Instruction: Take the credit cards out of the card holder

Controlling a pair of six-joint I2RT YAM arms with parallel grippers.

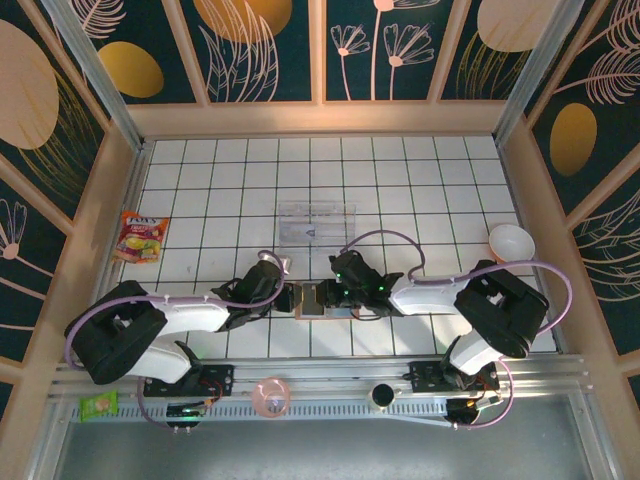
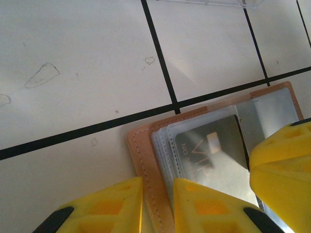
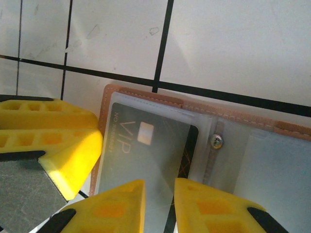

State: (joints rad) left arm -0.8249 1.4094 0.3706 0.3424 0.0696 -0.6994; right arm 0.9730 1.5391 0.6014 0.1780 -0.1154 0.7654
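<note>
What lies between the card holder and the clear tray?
Bare tiled table, nothing else, between the card holder and the clear tray; the top view shows it.

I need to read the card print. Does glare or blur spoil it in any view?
Left wrist: bright sheen washes over the black card, VIP lettering faint. Right wrist: VIP legible, small edge print blurred. Top external: card holder too small for any print.

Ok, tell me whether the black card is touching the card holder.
Touching. The right wrist view shows the black card tucked under a clear sleeve of the open card holder, with the plastic hazing the card's face.
</note>
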